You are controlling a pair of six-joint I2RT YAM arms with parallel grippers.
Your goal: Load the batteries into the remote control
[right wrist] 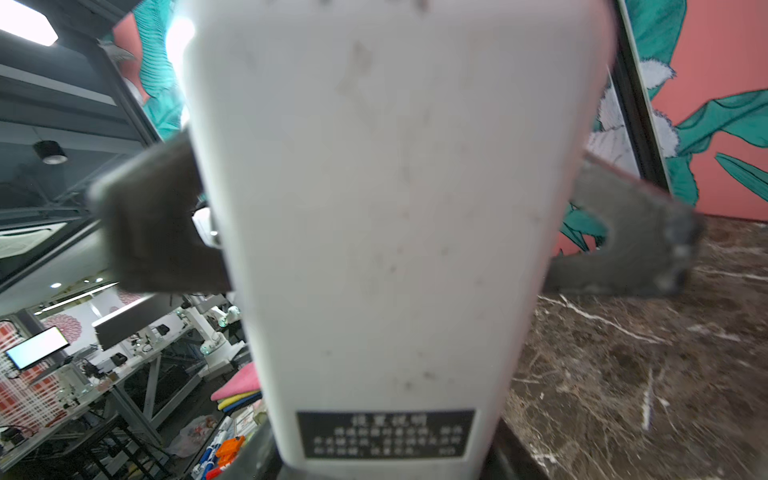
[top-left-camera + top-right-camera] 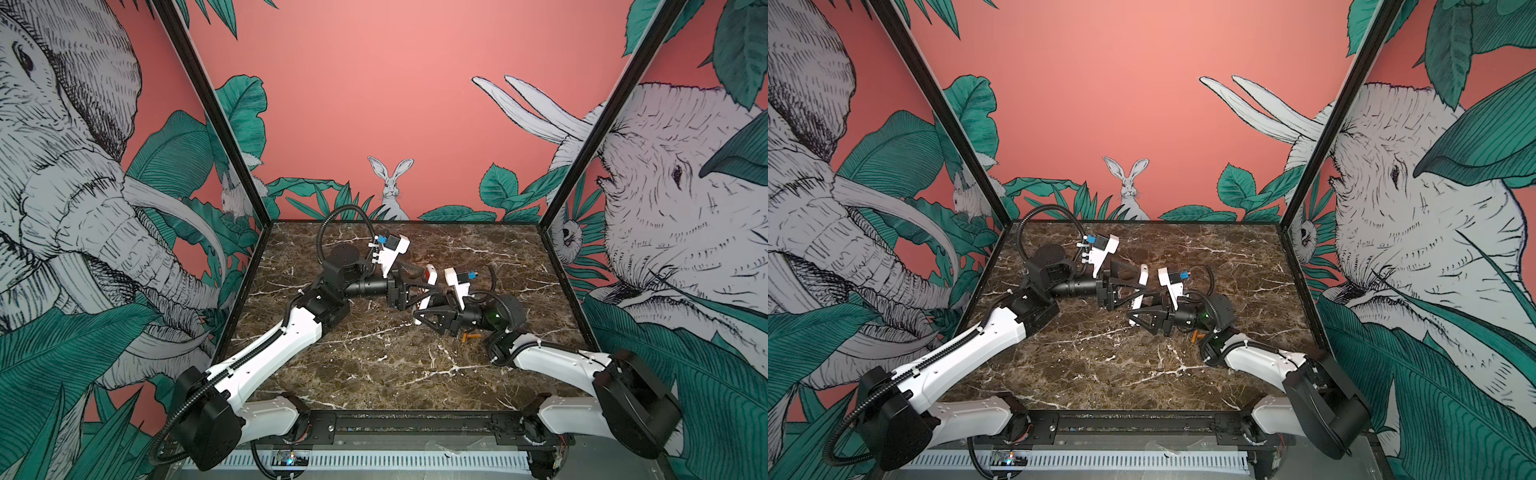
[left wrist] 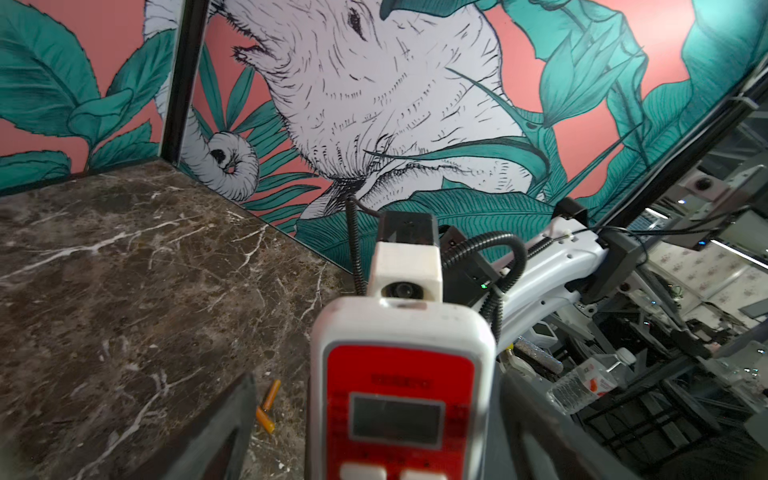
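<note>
A small white rectangular plastic remote control [image 2: 429, 277] with a red front is being held on end, slightly tilted, near the middle of the dark brown marble-patterned surface [image 2: 374, 365], between the two arms. Its lower part is being clamped by the right end effector [image 1: 382, 436], which is reaching in from about 4 o'clock in both top views. In the right wrist view the dark fingers [image 1: 503, 453] are being pressed against both long edges of the casing, beside the dark label [image 1: 385, 434] on the plain white back. The left end effector [image 3: 378, 374] is being presented from about 9 o'clock with its jaws being held apart around the upper part of the remote control. In the left wrist view a strip of surface is showing between one black finger [image 3: 224, 428] and the white edge, while contact at the opposite edge cannot be told. The red front, with its small grey display [image 3: 395, 419] and white buttons [image 3: 363, 471], is being turned toward the left arm. Whether the lower end is touching the surface cannot be told. The two thin orange-yellow cylindrical batteries [image 2: 473, 335] are lying loose on the surface at about 4 o'clock from the remote control, just beside the right wrist, their ends meeting at an angle, apart from both end effectors.
</note>
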